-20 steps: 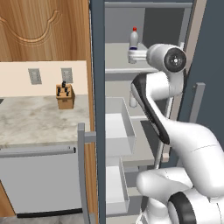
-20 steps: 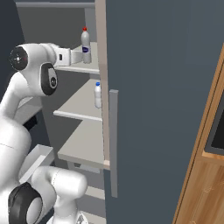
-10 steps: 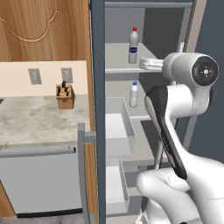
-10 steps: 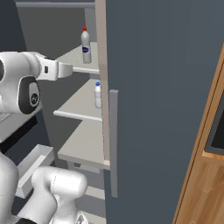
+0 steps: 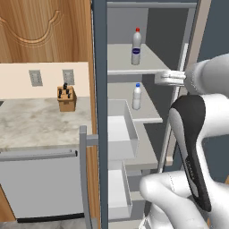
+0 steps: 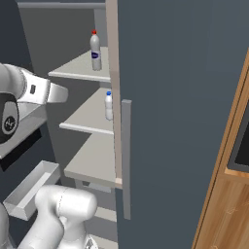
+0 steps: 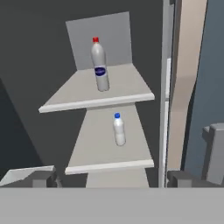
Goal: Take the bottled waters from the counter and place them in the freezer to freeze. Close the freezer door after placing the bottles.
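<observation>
Inside the open dark slate-grey freezer [image 5: 100, 112], two whitish plastic bottles stand upright: red-capped bottle [image 7: 100, 64] above, blue-capped bottle [image 7: 119, 129] below. Two-finger gripper [image 7: 111, 178] jaws released, empty.

Red-capped bottle [image 7: 100, 65], blue-capped bottle [image 7: 119, 130], pale grey shelves [image 7: 87, 103].

arm [image 5: 197, 129] back out of the freezer [image 5: 147, 112], away from the shelves

Both bottled waters [image 7: 100, 65] are whitish glossy plastic, the red-capped one with a dark blue label, the freezer [image 5: 147, 31] shelves matt pale grey, the freezer door [image 6: 180, 97] smooth matt slate-grey, the surface [image 5: 40, 123] beige marbled stone, and the knife block [image 5: 67, 99] and wall cabinet [image 5: 44, 31] grained wood.
</observation>
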{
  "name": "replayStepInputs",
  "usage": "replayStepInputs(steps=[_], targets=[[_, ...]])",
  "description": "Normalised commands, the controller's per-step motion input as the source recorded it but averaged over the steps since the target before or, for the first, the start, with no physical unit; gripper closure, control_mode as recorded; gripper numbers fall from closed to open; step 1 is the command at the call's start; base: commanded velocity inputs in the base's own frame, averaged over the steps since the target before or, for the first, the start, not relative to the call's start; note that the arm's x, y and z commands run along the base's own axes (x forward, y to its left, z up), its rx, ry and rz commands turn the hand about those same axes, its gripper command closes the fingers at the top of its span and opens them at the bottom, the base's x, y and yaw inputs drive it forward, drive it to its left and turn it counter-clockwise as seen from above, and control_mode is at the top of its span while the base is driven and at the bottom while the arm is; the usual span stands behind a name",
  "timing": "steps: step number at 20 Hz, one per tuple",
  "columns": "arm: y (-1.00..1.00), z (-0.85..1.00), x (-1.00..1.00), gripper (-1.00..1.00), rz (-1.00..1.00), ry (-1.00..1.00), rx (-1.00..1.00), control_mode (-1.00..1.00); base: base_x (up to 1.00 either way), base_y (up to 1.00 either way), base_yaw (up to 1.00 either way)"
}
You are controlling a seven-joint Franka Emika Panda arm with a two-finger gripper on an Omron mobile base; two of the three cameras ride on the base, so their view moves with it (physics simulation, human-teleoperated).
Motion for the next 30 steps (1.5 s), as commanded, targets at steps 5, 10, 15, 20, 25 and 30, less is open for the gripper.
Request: replayStepInputs(steps=[5,10,15,20,25,30], targets=[[-0.06,-0.17,-0.44,-1.00,0.04,0.23,-0.01,-1.00,0.00,0.00,0.00],[-0.09,-0.46,-0.10,-1.00,0.01,0.24,-0.14,-1.00,0.00,0.00,0.00],[-0.10,-0.46,0.00,-1.00,0.00,0.13,-0.03,-1.00,0.00,0.00,0.00],[-0.01,-0.51,0.00,-1.00,0.00,0.03,0.00,-1.00,0.00,0.00,0.00],[0.00,-0.56,-0.01,-1.00,0.00,0.04,0.00,-1.00,0.00,0.00,0.00],[-0.07,-0.62,0.00,-1.00,0.00,0.04,0.00,-1.00,0.00,0.00,0.00]])
